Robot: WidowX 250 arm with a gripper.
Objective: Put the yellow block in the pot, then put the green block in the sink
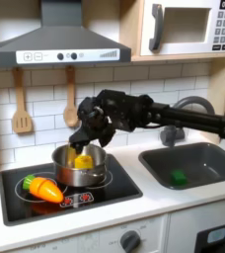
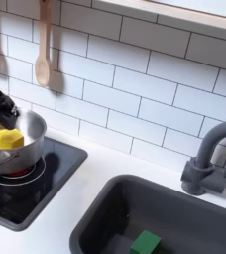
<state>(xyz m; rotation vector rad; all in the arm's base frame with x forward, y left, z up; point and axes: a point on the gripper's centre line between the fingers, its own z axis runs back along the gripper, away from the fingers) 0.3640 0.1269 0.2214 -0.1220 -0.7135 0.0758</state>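
Note:
The steel pot (image 1: 80,170) stands on the black stove's back right burner, and the yellow block (image 1: 83,159) lies inside it. My black gripper (image 1: 85,140) hangs just above the pot, fingers pointing down over the block and fully apart, holding nothing. In the second exterior view the gripper (image 2: 0,115) sits at the left edge above the yellow block (image 2: 8,140) in the pot (image 2: 26,134). The green block (image 1: 178,177) lies on the floor of the dark grey sink (image 1: 208,148), close to its front wall. It shows again as the green block (image 2: 145,242) in the sink (image 2: 105,203).
An orange toy carrot (image 1: 42,188) lies on the stove in front of the pot. Wooden utensils (image 1: 22,109) hang on the tiled wall. The grey faucet (image 2: 206,164) rises behind the sink. A range hood and a microwave (image 1: 188,28) are overhead.

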